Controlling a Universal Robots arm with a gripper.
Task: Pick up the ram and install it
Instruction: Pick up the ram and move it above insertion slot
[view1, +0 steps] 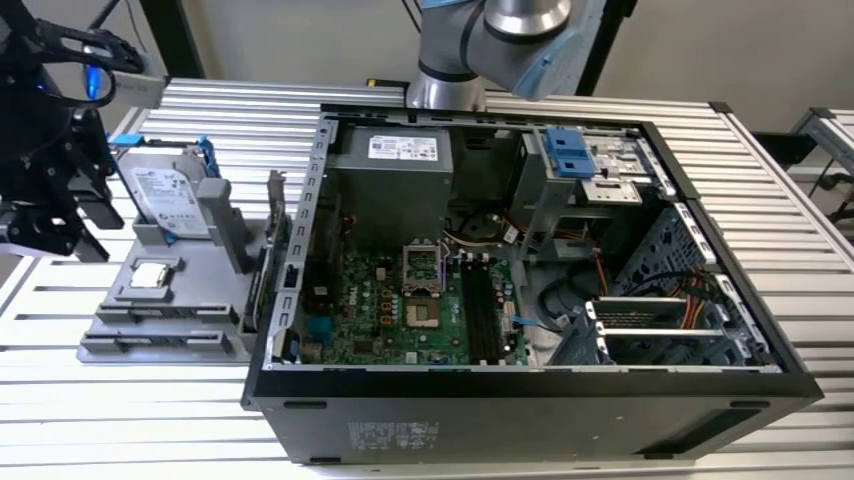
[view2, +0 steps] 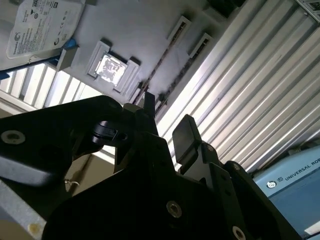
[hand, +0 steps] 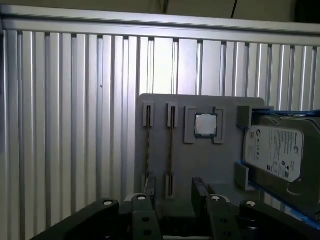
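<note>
Claw (hand: 174, 192): wide open, empty, over the grey holder (hand: 200, 165).
Ram (hand: 170, 150): on edge in a holder slot, in line with the claw's gap.
Holder: on the worktop (view1: 200, 420), left middle of the exterior view, beside the computer case (view1: 534, 385).

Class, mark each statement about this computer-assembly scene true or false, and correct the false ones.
1. The hand is shut on a ram stick. False: it is open and empty; both ram sticks stand in slots of the grey holder.
2. The processor chip lies in the holder between the ram sticks and the hard drive. True.
3. The computer case lies with its side open. True.
4. The hard drive is mounted inside the case. False: it rests on the holder, outside the case, on the exterior view's left.
</note>
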